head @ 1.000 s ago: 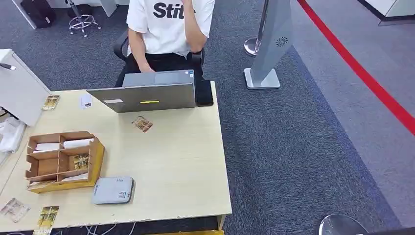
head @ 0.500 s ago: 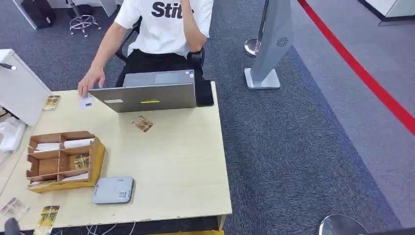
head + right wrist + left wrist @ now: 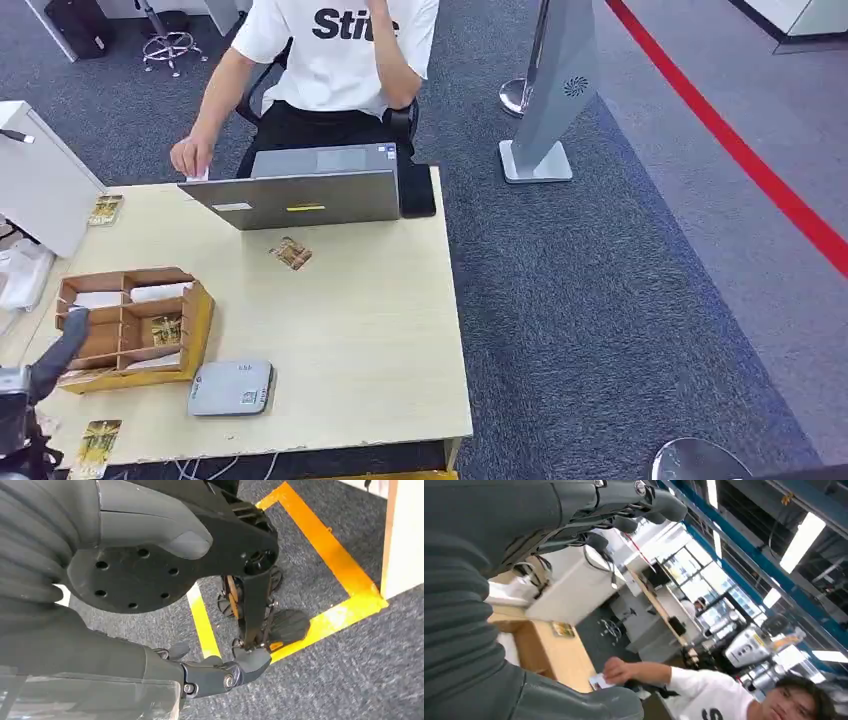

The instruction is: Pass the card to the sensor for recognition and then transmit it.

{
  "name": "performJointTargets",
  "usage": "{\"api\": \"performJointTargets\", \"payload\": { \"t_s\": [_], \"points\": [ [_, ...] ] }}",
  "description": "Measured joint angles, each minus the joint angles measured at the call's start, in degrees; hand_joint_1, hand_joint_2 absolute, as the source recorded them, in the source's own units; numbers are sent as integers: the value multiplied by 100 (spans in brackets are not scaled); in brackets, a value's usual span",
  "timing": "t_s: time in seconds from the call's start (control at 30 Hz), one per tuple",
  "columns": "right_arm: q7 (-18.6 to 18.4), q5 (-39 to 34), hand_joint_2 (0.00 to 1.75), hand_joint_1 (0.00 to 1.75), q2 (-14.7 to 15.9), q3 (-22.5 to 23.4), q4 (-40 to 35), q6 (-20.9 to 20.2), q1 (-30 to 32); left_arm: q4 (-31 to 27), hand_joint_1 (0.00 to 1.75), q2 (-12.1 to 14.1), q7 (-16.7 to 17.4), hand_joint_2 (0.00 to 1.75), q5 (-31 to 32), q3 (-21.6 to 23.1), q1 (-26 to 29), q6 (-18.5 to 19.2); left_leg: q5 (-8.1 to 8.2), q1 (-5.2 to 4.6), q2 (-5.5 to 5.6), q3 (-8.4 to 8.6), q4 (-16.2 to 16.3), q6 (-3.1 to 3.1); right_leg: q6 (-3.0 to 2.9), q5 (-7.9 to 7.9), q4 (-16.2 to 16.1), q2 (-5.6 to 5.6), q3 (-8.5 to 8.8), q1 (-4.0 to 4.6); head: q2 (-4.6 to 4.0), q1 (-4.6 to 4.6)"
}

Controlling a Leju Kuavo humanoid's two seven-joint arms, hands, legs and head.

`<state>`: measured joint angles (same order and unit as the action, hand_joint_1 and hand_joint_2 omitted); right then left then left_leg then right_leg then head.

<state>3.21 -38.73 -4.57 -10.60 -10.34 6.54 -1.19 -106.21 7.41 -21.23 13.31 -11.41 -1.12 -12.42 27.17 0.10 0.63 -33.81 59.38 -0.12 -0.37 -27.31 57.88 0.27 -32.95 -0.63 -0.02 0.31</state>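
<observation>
A patterned card lies flat on the table in front of the laptop. Near the front edge sits the grey card sensor. More cards lie at the front left corner and at the far left. My left hand rises at the table's left front, beside the cardboard organizer; in the left wrist view its fingers are spread and hold nothing. My right hand hangs over the floor with nothing in it.
A person sits behind the open laptop, one hand pinching a small white card at the table's far left corner. A white cabinet stands to the left. A grey stand is on the carpet to the right.
The person's hand reached to the white card at the far left corner and lifted it off the table. My left arm has risen into the head view at the lower left.
</observation>
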Motion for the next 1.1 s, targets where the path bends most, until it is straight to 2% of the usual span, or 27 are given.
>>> {"api": "performJointTargets", "payload": {
  "t_s": [0.13,0.23,0.27,0.3,0.33,0.47,0.6,0.67,0.8,0.9,1.1],
  "points": [
    [0,0,175,0,0,-74,0,-31,9,298,0,293,53,175,-75,85,-339,90,0,-2,-13,2,1,0,-3,4,0,17,-5,0,0,0],
    [0,0,175,0,0,-105,0,-39,9,375,0,378,57,175,-83,116,-408,101,1,-2,-13,0,1,1,-2,3,-2,19,-5,0,2,2],
    [0,0,175,0,0,-107,0,-39,8,399,0,406,79,0,-94,129,-426,134,2,-2,-13,0,1,1,-1,2,-4,18,-6,0,0,0],
    [2,6,175,0,0,-109,0,-39,8,425,0,452,158,0,-123,142,-457,195,2,-3,-13,-1,2,2,0,1,-5,17,-7,-1,0,2],
    [7,24,175,0,0,-114,0,-44,8,488,0,496,270,175,-151,155,-535,274,2,-3,-11,-4,2,2,0,1,-6,15,-11,0,0,2],
    [4,105,175,0,0,-155,0,-63,-9,978,0,877,606,175,140,188,-1227,302,-1,1,-10,-10,2,-1,-4,5,-3,10,-17,1,0,-2],
    [-66,210,175,0,7,-221,0,-77,-11,1717,0,1406,1144,175,1343,315,-2145,123,-15,9,-15,-11,2,-20,-23,20,2,17,-26,9,0,4],
    [-135,262,175,0,22,-254,2,-101,-12,2198,0,1712,1470,175,2221,469,-2668,107,-19,13,-17,-13,2,-23,-21,23,3,21,-27,12,0,4],
    [-216,317,175,0,50,-313,2,-127,-15,3029,0,2176,1733,175,3127,819,-3473,182,-19,13,-30,-14,2,-24,-24,26,5,34,-31,13,0,4],
    [-335,343,175,0,83,-367,2,-197,-15,3474,0,2349,1810,175,3373,990,-3829,173,-19,12,-38,-14,2,-24,-24,26,5,40,-33,12,0,0],
    [-426,393,175,0,162,-398,2,-300,-27,3928,0,2408,1915,175,3661,1309,-4092,166,-18,11,-39,-19,2,-23,-23,26,4,39,-33,11,0,2]
  ]
}}
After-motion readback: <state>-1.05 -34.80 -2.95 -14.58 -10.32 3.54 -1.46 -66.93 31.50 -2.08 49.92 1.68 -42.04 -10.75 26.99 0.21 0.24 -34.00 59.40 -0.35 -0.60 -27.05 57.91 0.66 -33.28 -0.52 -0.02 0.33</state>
